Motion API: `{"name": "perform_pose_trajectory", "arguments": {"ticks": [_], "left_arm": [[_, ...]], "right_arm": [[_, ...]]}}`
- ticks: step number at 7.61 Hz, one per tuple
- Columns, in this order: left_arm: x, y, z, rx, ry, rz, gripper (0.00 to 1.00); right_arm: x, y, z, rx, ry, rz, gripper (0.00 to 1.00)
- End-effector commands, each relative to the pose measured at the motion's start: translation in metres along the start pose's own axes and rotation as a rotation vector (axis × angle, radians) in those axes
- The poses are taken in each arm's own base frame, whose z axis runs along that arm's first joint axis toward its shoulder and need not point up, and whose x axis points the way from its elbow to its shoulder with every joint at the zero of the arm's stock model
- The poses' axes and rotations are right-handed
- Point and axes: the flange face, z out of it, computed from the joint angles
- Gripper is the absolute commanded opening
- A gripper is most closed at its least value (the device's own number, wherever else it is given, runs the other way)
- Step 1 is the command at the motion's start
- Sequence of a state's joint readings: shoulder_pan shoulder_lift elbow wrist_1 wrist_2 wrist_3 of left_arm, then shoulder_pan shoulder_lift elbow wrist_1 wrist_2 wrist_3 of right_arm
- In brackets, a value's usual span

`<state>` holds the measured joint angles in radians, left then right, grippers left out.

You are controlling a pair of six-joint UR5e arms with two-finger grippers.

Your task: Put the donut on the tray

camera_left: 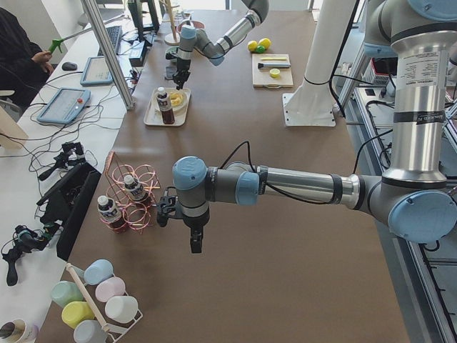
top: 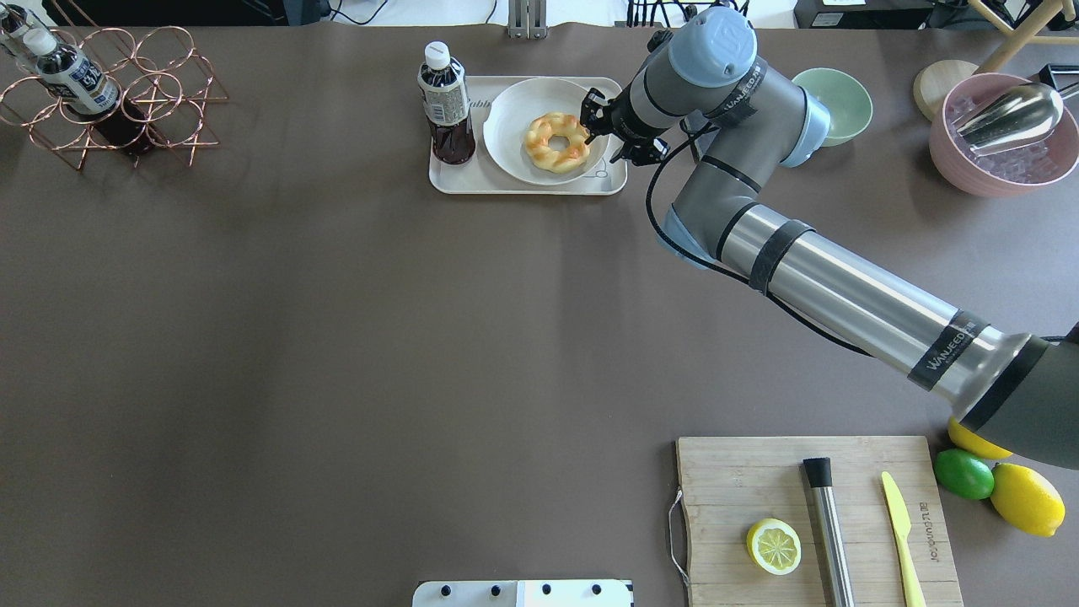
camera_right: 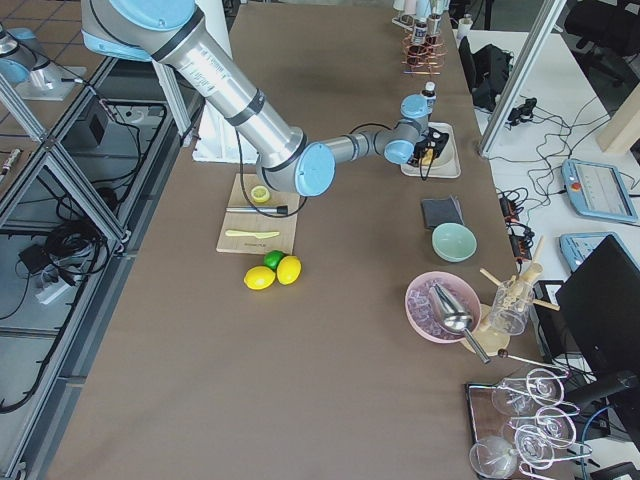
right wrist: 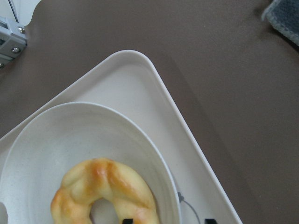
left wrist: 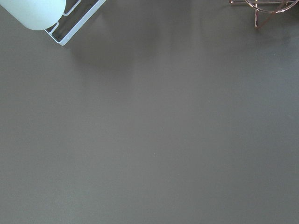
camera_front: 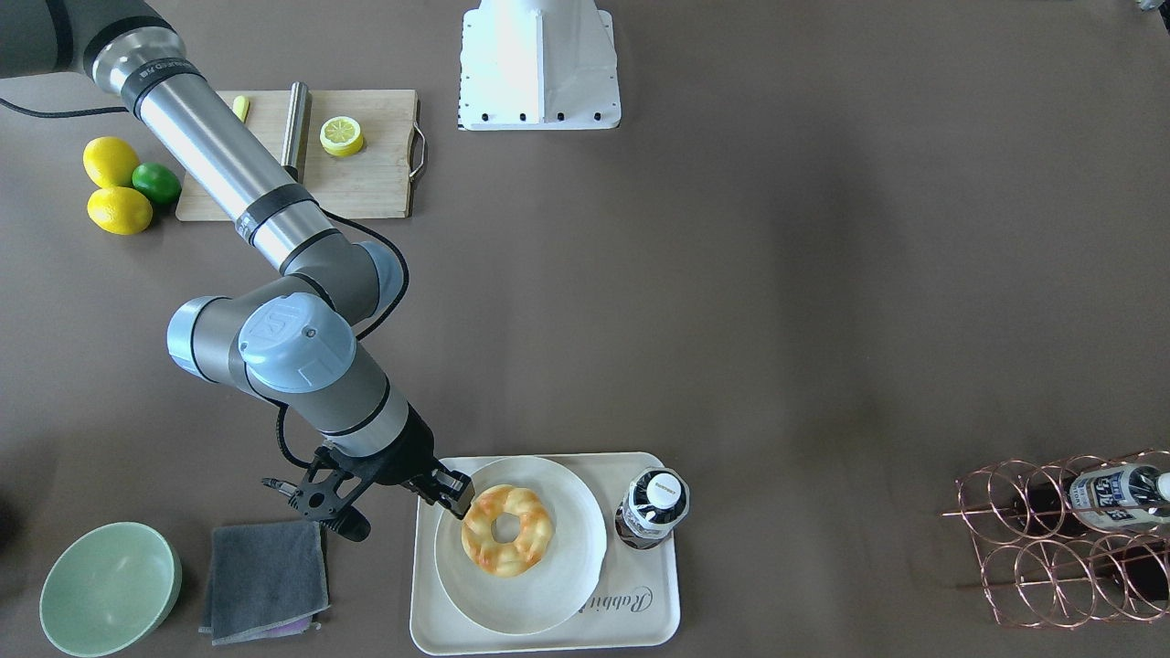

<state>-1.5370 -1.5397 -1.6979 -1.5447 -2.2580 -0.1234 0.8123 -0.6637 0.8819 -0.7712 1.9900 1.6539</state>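
— What's the right brushed-silver tube arm (top: 843, 295) like?
— Grey joints, pale blue round caps, black bands, "WANJEED" lettering.
— Cables?
— A thin black cable (top: 649, 198) loops to its black two-finger claw (camera_front: 454, 496).

The donut (camera_front: 507, 543), a twisted, lobed ring of golden yellow with orange-brown glazed patches and a small centre hole, lay flat near the middle of a round off-white plate (camera_front: 548, 599). The plate sat on the tray (camera_front: 660, 585), a cream rectangle with rounded corners and a raised rim, and filled the tray's end toward the robot's right. "Rabbit" script ran along one long side, and a scrap of grey line drawing showed from under the plate. The tray lay flat on the brown bench (camera_front: 731, 320), at the edge farthest from the robot's base.
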Motion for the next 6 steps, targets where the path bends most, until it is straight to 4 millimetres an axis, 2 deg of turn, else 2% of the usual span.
{"name": "perform_pose_trajectory", "arguments": {"ticks": [1,2,4,5,6], "left_arm": [[0.001,-0.002,-0.001,0.003,0.0,0.001,0.98],[0.002,-0.002,-0.002,0.004,0.001,0.002,0.98],[0.003,-0.002,-0.004,0.008,0.001,0.005,0.98],[0.004,-0.003,-0.004,0.009,0.0,0.006,0.98],[0.003,-0.002,-0.004,0.008,-0.001,0.005,0.98]], "right_arm": [[0.002,0.0,0.0,0.006,-0.004,0.001,0.99],[0.001,-0.001,-0.001,0.007,-0.007,0.0,0.99],[-0.017,0.005,-0.024,0.005,-0.054,-0.025,0.99],[-0.023,0.006,-0.044,-0.002,-0.087,-0.031,0.99],[-0.006,-0.005,-0.073,-0.025,-0.089,-0.021,0.99]]}}
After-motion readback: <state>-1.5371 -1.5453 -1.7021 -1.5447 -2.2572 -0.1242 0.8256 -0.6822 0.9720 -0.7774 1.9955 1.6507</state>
